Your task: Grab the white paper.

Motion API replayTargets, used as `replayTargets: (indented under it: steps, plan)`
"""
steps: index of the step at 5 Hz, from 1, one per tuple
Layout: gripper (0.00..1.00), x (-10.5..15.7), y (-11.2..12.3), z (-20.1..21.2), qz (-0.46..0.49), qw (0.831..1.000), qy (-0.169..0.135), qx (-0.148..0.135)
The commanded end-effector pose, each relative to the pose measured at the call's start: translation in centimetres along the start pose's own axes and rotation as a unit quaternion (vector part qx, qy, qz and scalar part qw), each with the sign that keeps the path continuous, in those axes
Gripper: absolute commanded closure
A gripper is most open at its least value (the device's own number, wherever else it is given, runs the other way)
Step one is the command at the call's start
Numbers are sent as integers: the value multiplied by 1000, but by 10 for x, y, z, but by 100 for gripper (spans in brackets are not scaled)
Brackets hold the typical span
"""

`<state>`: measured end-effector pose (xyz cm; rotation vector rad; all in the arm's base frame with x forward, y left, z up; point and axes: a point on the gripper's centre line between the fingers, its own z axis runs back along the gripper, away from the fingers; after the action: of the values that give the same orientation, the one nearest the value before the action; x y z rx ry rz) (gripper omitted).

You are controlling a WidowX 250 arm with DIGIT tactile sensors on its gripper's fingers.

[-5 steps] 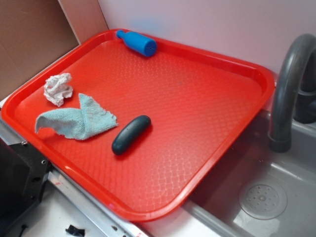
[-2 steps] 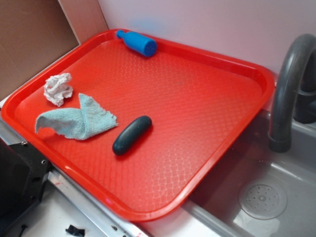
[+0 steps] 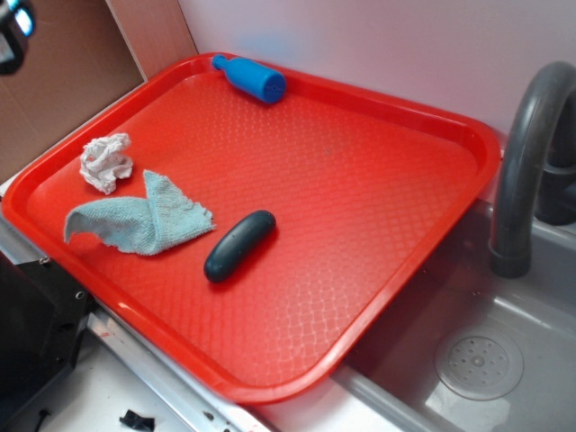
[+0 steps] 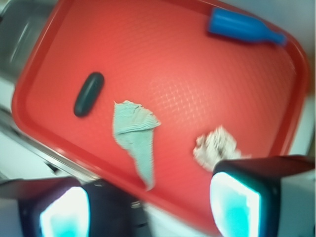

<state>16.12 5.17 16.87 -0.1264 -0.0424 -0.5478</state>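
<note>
The white paper [image 3: 106, 162] is a small crumpled wad lying near the left edge of the red tray [image 3: 423, 261]. In the wrist view the white paper [image 4: 216, 146] lies on the tray just above my right pad. My gripper [image 4: 150, 205] hangs high above the tray's near rim, open, with nothing between its glowing fingertips [image 4: 234, 202]. In the exterior view only a dark corner of the gripper [image 3: 13, 25] shows at the top left, well above and left of the paper.
A light blue-green cloth [image 3: 144, 216] lies right beside the paper, and a dark oblong object [image 3: 238, 245] beside that. A blue bottle [image 3: 252, 78] lies at the tray's far rim. A grey sink [image 3: 504, 360] with a faucet [image 3: 526, 162] is at the right.
The gripper's edge has come into the exterior view at the top left corner. Nothing on the tray has moved.
</note>
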Motion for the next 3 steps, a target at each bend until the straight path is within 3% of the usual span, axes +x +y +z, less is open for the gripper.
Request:
replayTargets:
  steps: [1, 2, 3]
  plan:
    - [0, 0, 23, -53, -167, 985, 31, -25]
    - [0, -12, 43, -84, -156, 985, 64, -22]
    - [0, -23, 62, -104, -140, 987, 72, -13]
